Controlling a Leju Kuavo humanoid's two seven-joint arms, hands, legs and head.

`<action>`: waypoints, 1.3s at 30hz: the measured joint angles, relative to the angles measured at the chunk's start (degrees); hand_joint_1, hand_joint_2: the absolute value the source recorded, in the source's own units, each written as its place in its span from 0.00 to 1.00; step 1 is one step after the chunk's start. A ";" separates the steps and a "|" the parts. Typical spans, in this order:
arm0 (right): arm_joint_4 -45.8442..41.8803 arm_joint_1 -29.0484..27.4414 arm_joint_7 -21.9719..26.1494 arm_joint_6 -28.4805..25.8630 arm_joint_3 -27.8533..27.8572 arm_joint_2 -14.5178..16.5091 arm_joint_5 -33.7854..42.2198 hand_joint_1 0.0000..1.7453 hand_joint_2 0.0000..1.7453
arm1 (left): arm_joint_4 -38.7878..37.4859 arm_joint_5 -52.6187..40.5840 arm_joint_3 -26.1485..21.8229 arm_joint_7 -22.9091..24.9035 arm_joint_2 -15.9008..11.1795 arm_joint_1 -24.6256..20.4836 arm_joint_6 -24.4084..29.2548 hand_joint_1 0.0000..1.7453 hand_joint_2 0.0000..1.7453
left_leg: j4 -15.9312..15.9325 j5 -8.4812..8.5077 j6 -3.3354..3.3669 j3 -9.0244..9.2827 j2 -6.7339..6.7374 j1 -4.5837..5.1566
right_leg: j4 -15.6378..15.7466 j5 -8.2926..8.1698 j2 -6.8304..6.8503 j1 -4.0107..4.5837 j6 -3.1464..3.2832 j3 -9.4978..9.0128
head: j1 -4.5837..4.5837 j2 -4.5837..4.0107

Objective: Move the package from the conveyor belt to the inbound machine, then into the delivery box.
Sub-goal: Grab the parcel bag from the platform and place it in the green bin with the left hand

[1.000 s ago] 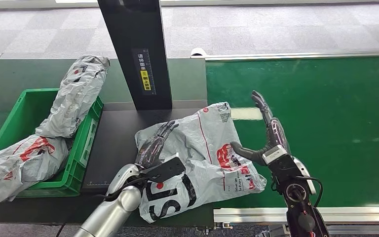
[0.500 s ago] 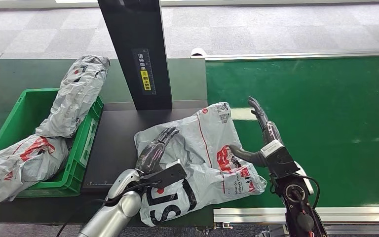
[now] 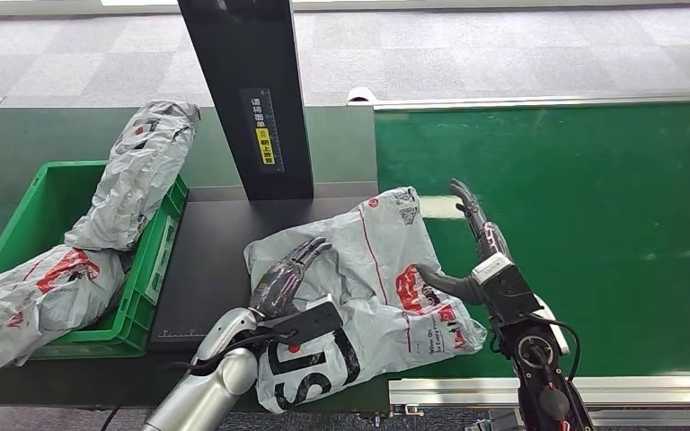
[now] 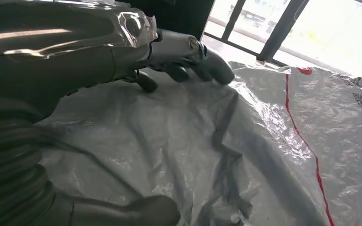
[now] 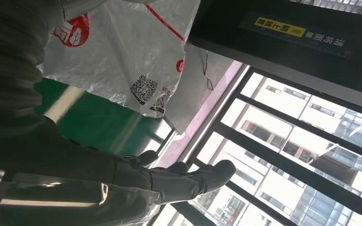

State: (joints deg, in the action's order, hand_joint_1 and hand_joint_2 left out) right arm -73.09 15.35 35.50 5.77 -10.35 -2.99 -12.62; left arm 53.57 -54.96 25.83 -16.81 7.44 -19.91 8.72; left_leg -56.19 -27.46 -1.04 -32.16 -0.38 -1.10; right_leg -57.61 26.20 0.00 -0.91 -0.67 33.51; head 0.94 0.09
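Left hand (image 3: 289,272) flat on bag (image 3: 359,287), fingers spread, gripping nothing; right hand (image 3: 474,247) open against its right edge, likely steadying. Bag lower centre, straddling scanner plate (image 3: 207,260) and belt (image 3: 575,215), bin (image 3: 45,202) at left.

The left arm (image 3: 205,391) is a smooth silver tube ending in a dark-fingered left hand (image 3: 287,274). The right hand (image 3: 476,242) has black fingers, a white band, and looping black cables.

Black scanner column (image 3: 247,90) cut off at frame's 12 o'clock edge; grey parcel (image 3: 27,305) cropped at 9 o'clock; package (image 3: 368,287) QR print (image 5: 151,96) too small to read.
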 joint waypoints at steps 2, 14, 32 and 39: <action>0.02 -0.01 -0.01 0.00 0.13 0.03 -0.09 0.00 1.00 | -0.13 -0.30 0.01 -0.03 0.03 -0.01 -0.51 0.81 1.00 | 0.00 0.00 0.00 0.00 0.00 0.00 | 0.00 0.00 0.00 0.00 0.00 0.00 | 0.00 0.00; 0.02 -0.04 -0.37 0.02 1.14 0.66 -1.77 0.00 1.00 | -1.38 -1.95 0.04 -0.26 0.37 -0.17 -2.63 0.93 1.00 | 0.00 0.00 0.00 0.01 0.01 0.00 | 0.00 0.00 0.00 0.00 0.00 0.00 | 0.00 0.00; 0.02 -0.07 -0.38 0.02 1.35 0.96 -1.93 0.00 1.00 | -1.90 -2.09 0.04 -0.80 0.45 -0.24 -2.06 1.00 1.00 | 0.00 0.00 0.00 0.02 0.01 0.00 | 0.00 0.00 0.00 0.00 0.00 0.00 | 0.00 0.00; 0.00 -0.92 -0.42 0.01 1.37 0.95 -1.84 0.00 1.00 | 1.67 4.07 -1.82 -4.35 0.88 0.61 9.63 1.00 0.00 | 0.00 0.00 0.00 0.01 0.01 0.00 | 0.00 0.00 0.00 0.00 0.00 0.00 | 0.01 0.00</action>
State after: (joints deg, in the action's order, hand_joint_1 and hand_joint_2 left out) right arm -73.09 14.44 35.07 5.78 -8.98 -2.04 -14.45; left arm 55.24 -50.89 24.02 -21.16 8.32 -19.30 18.35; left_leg -56.19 -27.46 -1.04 -32.15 -0.37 -1.10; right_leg -57.61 26.20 0.00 -0.91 -0.67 33.51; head 0.95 0.09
